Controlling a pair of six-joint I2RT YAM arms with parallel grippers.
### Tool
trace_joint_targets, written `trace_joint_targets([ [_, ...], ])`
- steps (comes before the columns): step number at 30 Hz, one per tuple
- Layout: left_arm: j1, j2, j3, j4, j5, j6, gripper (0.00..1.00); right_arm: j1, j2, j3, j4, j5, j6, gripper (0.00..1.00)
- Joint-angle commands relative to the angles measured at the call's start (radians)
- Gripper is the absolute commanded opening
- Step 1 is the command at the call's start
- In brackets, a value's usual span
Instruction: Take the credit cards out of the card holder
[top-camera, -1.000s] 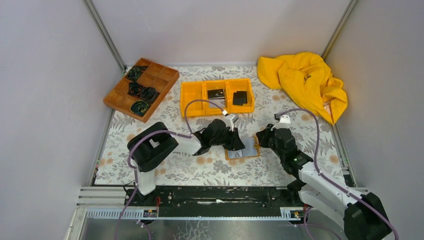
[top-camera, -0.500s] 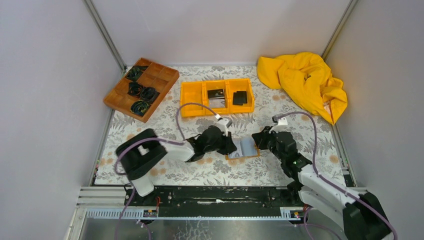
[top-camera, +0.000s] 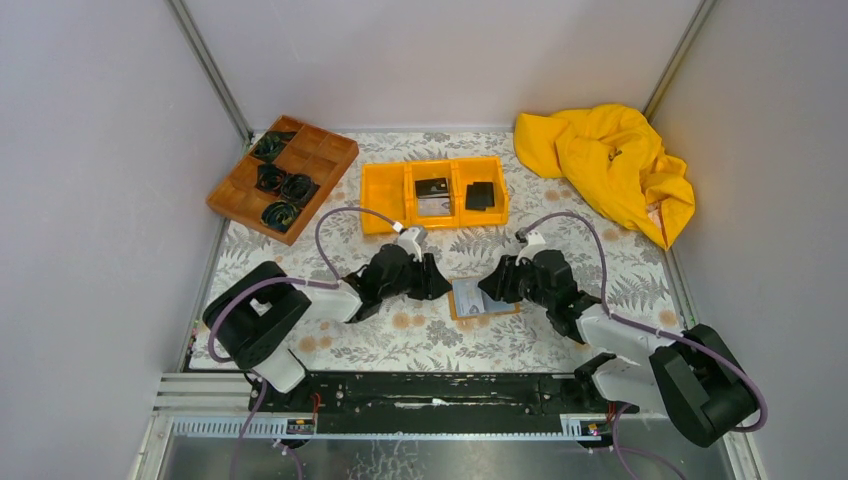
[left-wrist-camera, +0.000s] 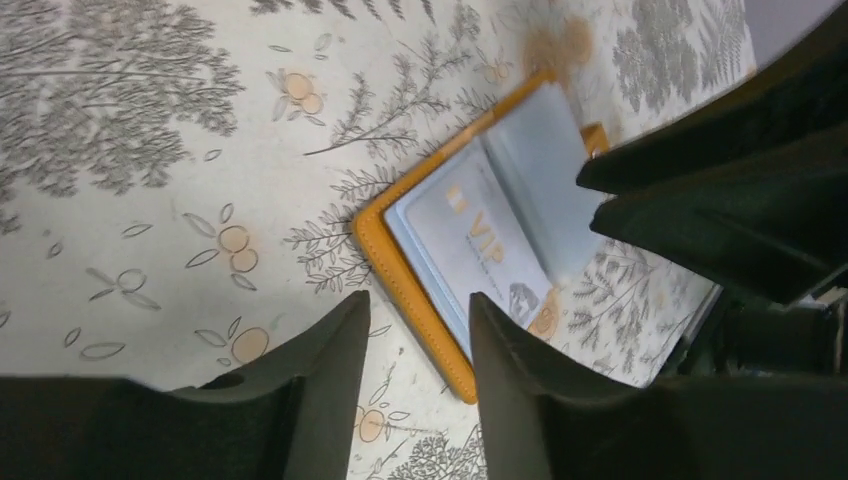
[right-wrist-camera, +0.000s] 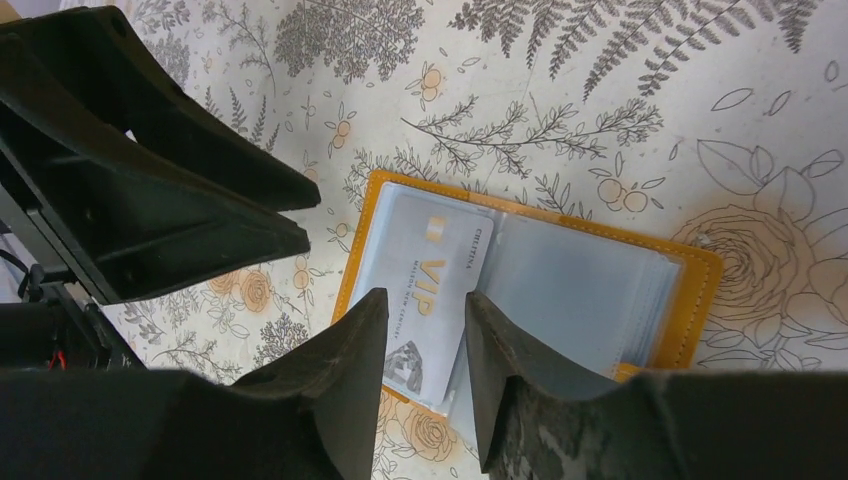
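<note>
Card holder (top-camera: 483, 298): flat orange-tan folding wallet, lying open on floral-patterned worktop (top-camera: 400, 340), between both hands.
Left hand (left-wrist-camera: 418, 300): black fingers spread, empty, beside the holder's edge.
Right hand (right-wrist-camera: 425, 296): spread, empty, above the card.
Credit card (right-wrist-camera: 440, 250): pale grey-white "VIP" rectangle on the holder's pockets.

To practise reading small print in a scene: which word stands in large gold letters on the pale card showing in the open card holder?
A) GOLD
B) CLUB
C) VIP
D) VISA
C: the right wrist view shows the letters VIP running along the pale card in the open card holder, and the left wrist view shows the same word.
</note>
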Motion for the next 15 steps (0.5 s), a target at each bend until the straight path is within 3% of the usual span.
trace_joint_targets([
  [1, -0.007, 0.029, 0.001, 0.156, 0.156, 0.004, 0.35, 0.004, 0.047, 0.053, 0.033, -0.058, 0.004, 0.43],
  [5, -0.007, 0.028, -0.009, 0.188, 0.186, -0.011, 0.12, 0.005, 0.106, 0.064, 0.065, -0.101, 0.017, 0.38],
  [8, -0.007, 0.028, -0.001, 0.165, 0.189, -0.003, 0.01, 0.005, 0.127, 0.069, 0.061, -0.1, 0.018, 0.22],
  [12, -0.007, 0.056, 0.018, 0.135, 0.204, -0.001, 0.0, 0.004, 0.122, 0.069, 0.037, -0.05, 0.019, 0.07],
  [15, -0.008, 0.078, 0.053, 0.038, 0.172, 0.014, 0.0, 0.004, 0.112, 0.07, 0.013, -0.011, 0.012, 0.04],
])
